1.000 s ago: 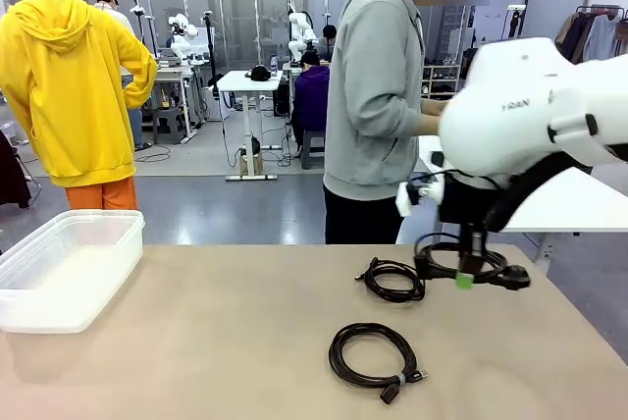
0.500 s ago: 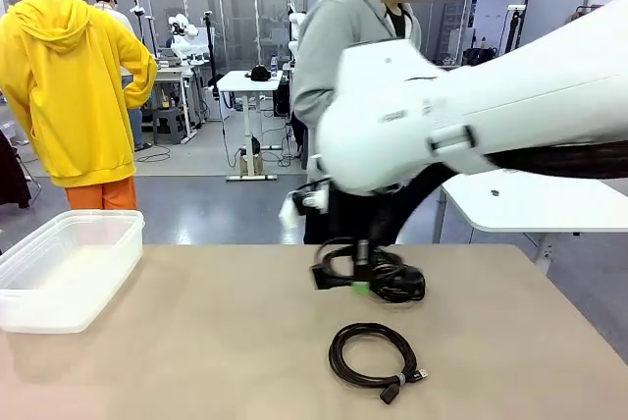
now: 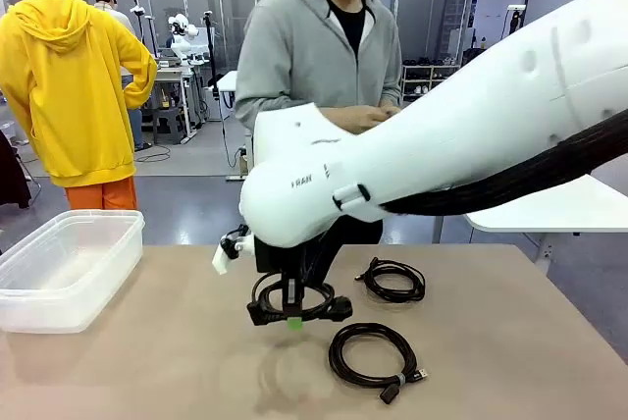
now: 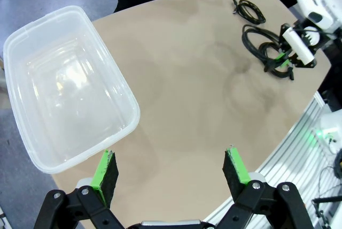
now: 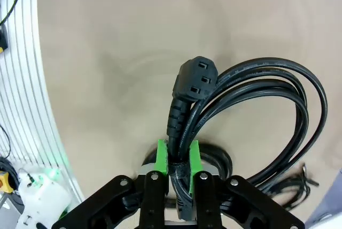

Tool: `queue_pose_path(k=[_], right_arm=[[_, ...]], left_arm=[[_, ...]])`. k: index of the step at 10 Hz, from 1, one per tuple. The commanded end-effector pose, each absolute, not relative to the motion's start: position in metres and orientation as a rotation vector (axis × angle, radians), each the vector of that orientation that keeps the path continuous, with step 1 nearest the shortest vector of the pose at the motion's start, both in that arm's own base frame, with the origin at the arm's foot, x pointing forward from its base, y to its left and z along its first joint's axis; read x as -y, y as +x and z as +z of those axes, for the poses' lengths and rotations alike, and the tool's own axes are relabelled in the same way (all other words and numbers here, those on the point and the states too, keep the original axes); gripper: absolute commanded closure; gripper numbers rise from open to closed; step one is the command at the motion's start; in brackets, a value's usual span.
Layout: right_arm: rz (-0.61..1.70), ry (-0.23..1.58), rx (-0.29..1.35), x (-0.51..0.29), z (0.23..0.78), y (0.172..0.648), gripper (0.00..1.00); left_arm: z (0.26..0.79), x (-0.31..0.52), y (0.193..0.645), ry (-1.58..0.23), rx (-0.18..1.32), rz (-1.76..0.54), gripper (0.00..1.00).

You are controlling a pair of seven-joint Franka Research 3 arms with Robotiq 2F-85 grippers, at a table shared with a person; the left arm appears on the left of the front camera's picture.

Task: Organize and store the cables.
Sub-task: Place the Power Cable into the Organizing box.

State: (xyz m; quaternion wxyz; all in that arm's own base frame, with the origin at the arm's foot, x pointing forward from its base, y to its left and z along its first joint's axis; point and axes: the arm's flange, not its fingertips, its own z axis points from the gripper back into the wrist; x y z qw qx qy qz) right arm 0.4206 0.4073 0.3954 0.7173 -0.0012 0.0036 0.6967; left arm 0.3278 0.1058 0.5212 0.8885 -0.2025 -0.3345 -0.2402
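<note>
Held a coiled black power cord [image 5: 195, 81] pinched tight between the right pincer's [image 5: 178, 157] green pads, clear of the table [image 3: 147, 361]. Saw 2 more on it to that pincer's right: near cable coil [image 3: 373, 353], far cable coil [image 3: 392, 280]. Held left pincer [image 4: 171, 167] wide apart, empty, clear plastic bin [image 4: 64, 84] ahead.

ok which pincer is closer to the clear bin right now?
Left. The left pincer hovers open above the table edge, with the clear bin just ahead of it. The right pincer, shut on a cable coil, is over mid-table, well apart from the bin.
</note>
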Motion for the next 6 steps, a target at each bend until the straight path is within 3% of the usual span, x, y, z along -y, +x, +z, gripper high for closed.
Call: queue_pose_path(k=[1,6], right_arm=[[1.515,0.001,0.03,-0.415,0.365,0.416,1.0],[1.486,0.029,0.045,-0.414,0.328,0.401,1.0]], left_arm=[[0.521,-0.108,0.327,-0.431,0.698,-0.516,0.0],[0.521,-0.108,0.327,-0.431,0.698,-0.516,0.0]])
